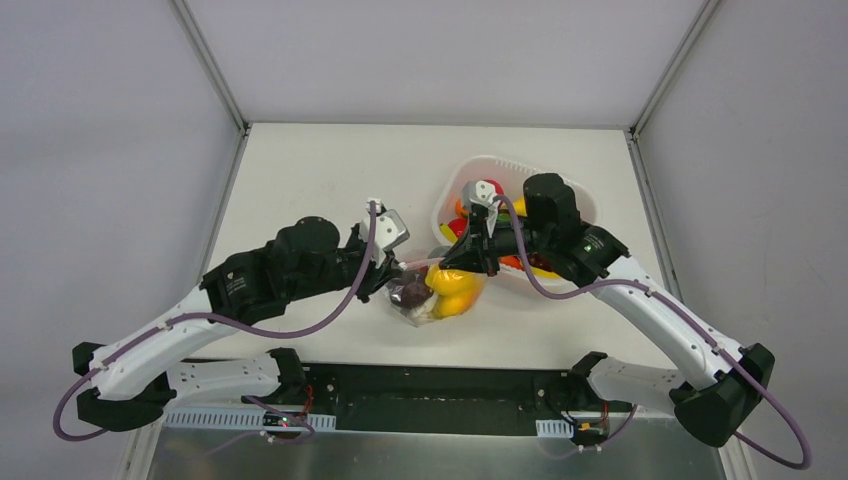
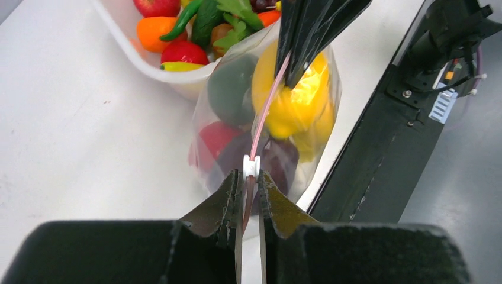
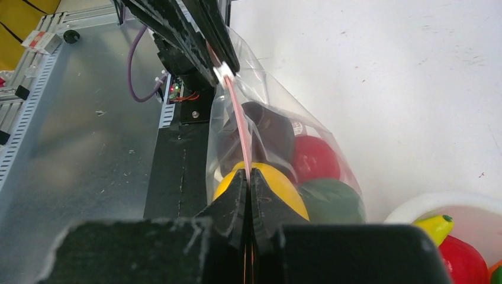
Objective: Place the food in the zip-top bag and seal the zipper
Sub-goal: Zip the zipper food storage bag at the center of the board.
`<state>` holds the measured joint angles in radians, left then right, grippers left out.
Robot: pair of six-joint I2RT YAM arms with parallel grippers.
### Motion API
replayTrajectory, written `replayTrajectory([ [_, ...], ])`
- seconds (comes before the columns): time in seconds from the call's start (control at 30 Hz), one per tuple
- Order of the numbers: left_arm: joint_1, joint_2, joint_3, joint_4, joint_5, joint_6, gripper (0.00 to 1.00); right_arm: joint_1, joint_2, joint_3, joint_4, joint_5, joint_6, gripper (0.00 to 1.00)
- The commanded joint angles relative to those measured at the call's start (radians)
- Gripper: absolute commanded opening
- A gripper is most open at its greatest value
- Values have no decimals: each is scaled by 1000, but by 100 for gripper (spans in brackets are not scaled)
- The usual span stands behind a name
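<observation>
The clear zip-top bag (image 1: 440,293) hangs between my two grippers near the table's front edge, filled with food: a yellow piece (image 2: 293,97), a green one (image 2: 231,89), a red one (image 2: 214,141) and a dark purple one (image 2: 278,163). The pink-red zipper (image 2: 264,109) runs taut between the grippers, with a small white slider (image 2: 251,166) at my left gripper's tips. My left gripper (image 2: 251,176) is shut on the zipper's end. My right gripper (image 3: 249,173) is shut on the other end of the zipper (image 3: 238,121).
The white ribbed basket (image 1: 455,185) stands just behind the bag at the right, holding more toy fruits and vegetables (image 2: 186,52). The black rail (image 2: 379,130) at the table's near edge lies right beside the bag.
</observation>
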<state>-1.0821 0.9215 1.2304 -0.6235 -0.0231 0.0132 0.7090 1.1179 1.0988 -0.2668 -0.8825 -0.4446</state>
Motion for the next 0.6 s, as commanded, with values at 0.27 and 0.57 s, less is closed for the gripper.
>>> replayTrajectory([
  [0.27, 30, -189, -95, -145, -188, -10, 0, -11, -56, -49, 123, 36, 52, 0],
  [0.57, 34, -204, -86, -179, -278, -10, 0, -11, -50, -63, 171, 0, 90, 0],
])
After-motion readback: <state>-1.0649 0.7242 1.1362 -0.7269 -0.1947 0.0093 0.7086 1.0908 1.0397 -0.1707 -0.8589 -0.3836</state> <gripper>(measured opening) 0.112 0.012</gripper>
